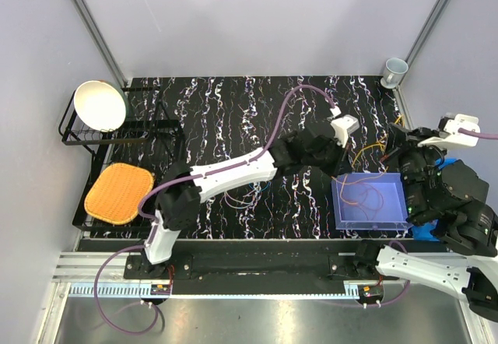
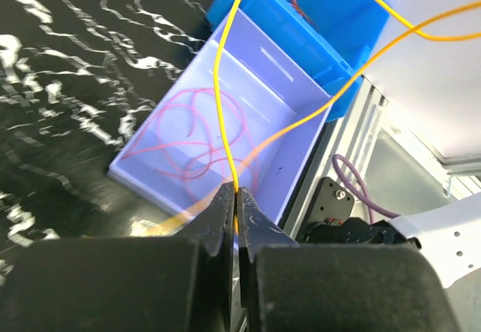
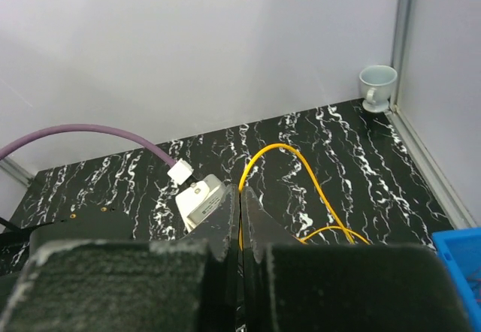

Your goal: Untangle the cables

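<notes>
Left jaws and right jaws, both just behind the tray [image 2: 297,163], clench one yellow cable [image 2: 218,84]. Pink cables [image 2: 197,133] lie inside the tray; a cup [image 3: 376,84] stands far behind.

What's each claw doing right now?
Left claw: shut on a yellow wire.
Right claw: shut on a yellow wire too.

Tabletop [image 1: 226,103] left of the lavender bin [image 1: 370,224] lies open. A yellow cable [image 2: 216,84] spans behind it, the right arm [image 1: 451,196] beside.
</notes>
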